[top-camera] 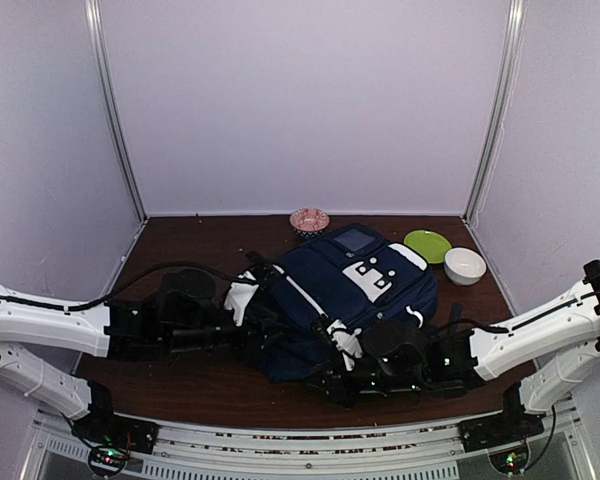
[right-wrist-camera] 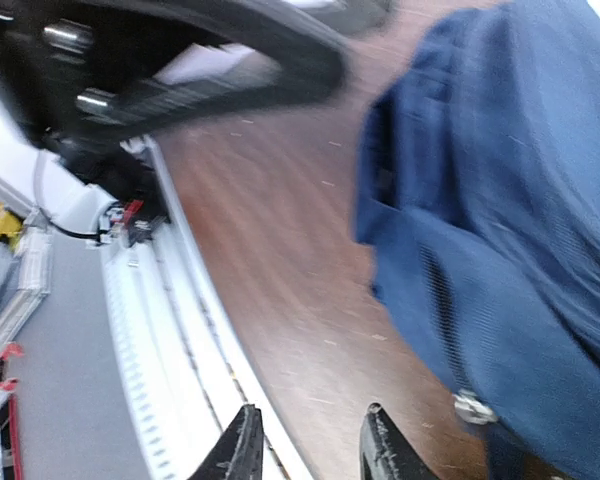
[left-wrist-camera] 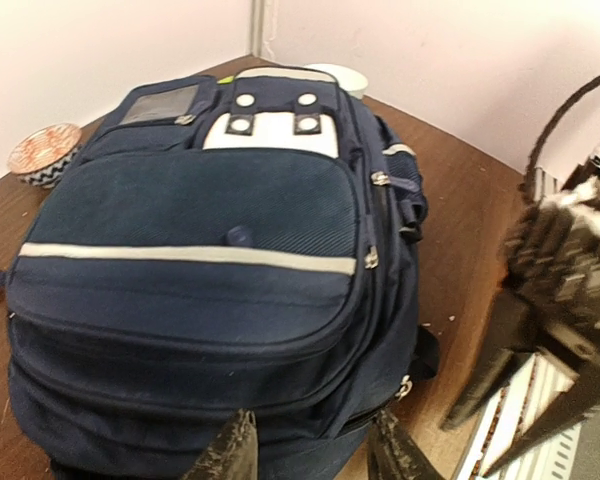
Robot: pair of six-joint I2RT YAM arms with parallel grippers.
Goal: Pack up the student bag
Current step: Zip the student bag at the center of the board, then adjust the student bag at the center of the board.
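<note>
The student bag (top-camera: 350, 290), navy blue with white stripes and white buckle patches, lies flat in the middle of the table. In the left wrist view the student bag (left-wrist-camera: 200, 260) fills the frame, its zippers closed along the side. My left gripper (left-wrist-camera: 315, 452) is open, its fingertips straddling the bag's near edge without pinching it. From above, the left gripper (top-camera: 255, 330) sits at the bag's left end. My right gripper (right-wrist-camera: 310, 447) is open over bare table beside the front rail, the student bag (right-wrist-camera: 520, 230) to its right. The right gripper (top-camera: 335, 385) is at the bag's near corner.
A pink patterned bowl (top-camera: 309, 220), a green plate (top-camera: 427, 245) and a white bowl (top-camera: 465, 265) stand behind the bag near the back wall. The right arm (left-wrist-camera: 570, 270) shows blurred at the right of the left wrist view. A zipper pull (right-wrist-camera: 473, 407) hangs near the right fingers.
</note>
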